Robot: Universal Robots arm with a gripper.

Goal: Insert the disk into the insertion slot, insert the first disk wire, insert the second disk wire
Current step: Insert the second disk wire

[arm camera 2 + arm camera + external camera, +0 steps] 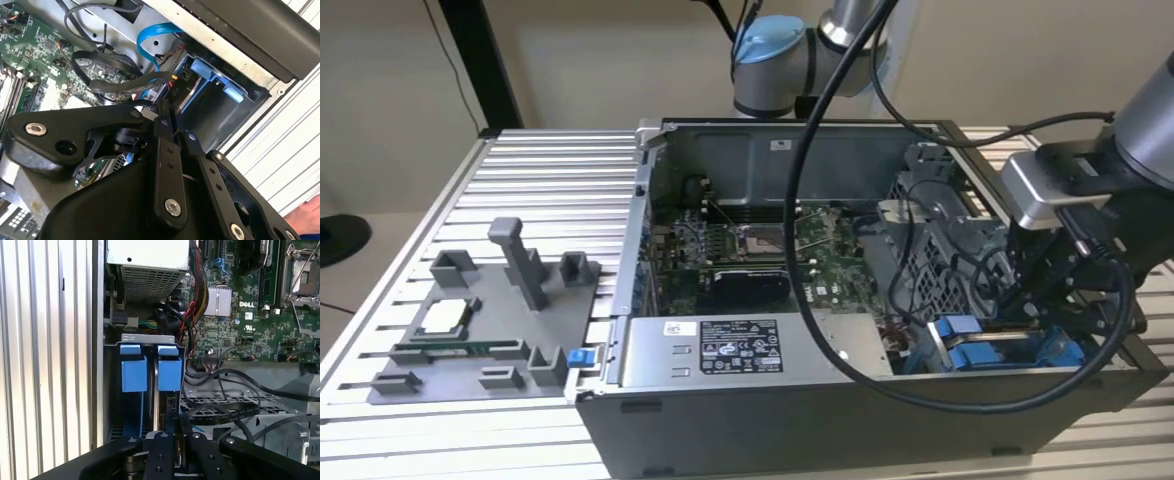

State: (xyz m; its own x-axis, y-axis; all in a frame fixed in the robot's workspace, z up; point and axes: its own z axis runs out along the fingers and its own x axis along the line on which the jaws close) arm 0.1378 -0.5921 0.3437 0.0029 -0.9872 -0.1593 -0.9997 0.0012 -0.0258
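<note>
My gripper (1030,300) hangs over the corner of the open computer case at the exterior view's right. In both wrist views its fingers (161,455) stand close together, shut on what looks like a black wire connector (175,421) at the end of the disk. The disk (156,407) stands on edge inside the insertion slot (150,338), between two bright blue carrier tabs (134,371). The slot's blue rail (202,70) and grey metal wall (220,107) lie just beyond the gripper (167,117). A black cable (115,80) loops toward the fingertips, and a blue flat cable (150,35) arcs behind it.
The motherboard (747,250) fills the case floor. A long silver box with a sticker (720,350) lines the near wall, and a perforated cage (934,250) stands beside the slot. Loose black cables (225,412) cross it. A grey parts fixture (480,320) lies on the slatted table (547,170).
</note>
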